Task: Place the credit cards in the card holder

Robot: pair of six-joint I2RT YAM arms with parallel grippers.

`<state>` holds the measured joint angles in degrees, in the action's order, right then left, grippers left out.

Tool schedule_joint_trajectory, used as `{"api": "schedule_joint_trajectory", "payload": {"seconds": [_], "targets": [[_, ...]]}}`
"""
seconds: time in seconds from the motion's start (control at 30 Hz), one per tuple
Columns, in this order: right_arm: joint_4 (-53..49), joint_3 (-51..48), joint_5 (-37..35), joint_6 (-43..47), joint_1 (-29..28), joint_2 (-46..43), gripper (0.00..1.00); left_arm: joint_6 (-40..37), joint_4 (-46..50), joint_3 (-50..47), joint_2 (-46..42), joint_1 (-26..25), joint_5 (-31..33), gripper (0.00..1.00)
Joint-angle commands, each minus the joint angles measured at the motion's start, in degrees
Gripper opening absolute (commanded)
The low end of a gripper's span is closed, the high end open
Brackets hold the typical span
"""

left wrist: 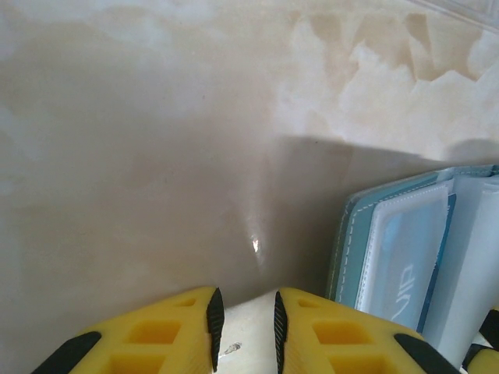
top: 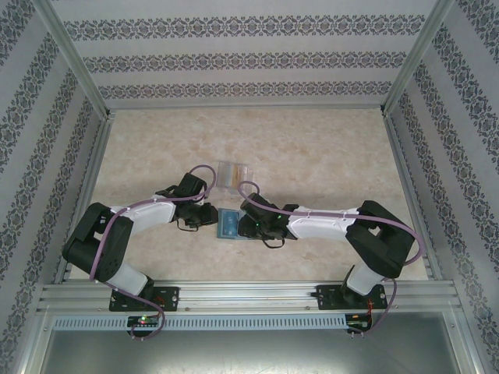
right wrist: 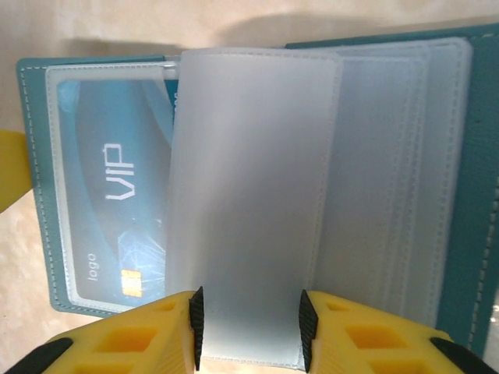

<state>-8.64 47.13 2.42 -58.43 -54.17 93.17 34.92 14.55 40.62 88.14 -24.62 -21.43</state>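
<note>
Right gripper: two yellow fingers are set either side of a frosted plastic sleeve, the dark pads at its edges. Whether it is actually clamped cannot be told.
Left gripper: the fingers are parted by a narrow gap with something pale in it. What that is, and whether it is gripped, cannot be told.
Wallet: the teal wallet lies open like a book on the table, between the two grippers.
Reason for the sleeve: it is raised off the other sleeves, probably so that a pocket is exposed for loading.
Blue card: it is lodged in the left pocket and printed "VIP", with a chip.
Reason for the left gripper: it is low and just beside the wallet's stitched cover, probably to steady it.
Cards: tan shapes are seen inside a clear case beyond the wallet. They are too small to confirm.
Table: it is pale and marbled.
Right wrist view: the sleeves, stitching and print are given.
Top view: the wallet is a small teal square, and the case and both bent arms are placed.
</note>
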Motion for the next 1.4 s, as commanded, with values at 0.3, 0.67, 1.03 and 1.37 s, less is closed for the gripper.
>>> {"api": "schedule_joint_trajectory", "payload": {"seconds": [0.3, 0.67, 1.03, 1.37], "targets": [[5.23, -0.6, 1.24, -0.76, -0.41, 0.69, 0.37, -0.67, 1.65, -2.19, 1.43, 0.15, -1.7, 0.29], [0.88, -2.47, -2.88, -3.15, -0.34, -4.26, 0.45, -1.08, 2.2, -2.57, 0.4, 0.22, -1.38, 0.28], [-0.55, -5.5, -5.92, -7.43, -0.61, -7.72, 0.48, -1.17, 2.11, -2.09, 0.73, 0.12, -1.61, 0.28], [0.53, -5.89, -4.06, -8.7, -0.61, -5.17, 0.48, -0.9, 2.02, -2.92, 0.1, 0.2, -1.35, 0.29]]}}
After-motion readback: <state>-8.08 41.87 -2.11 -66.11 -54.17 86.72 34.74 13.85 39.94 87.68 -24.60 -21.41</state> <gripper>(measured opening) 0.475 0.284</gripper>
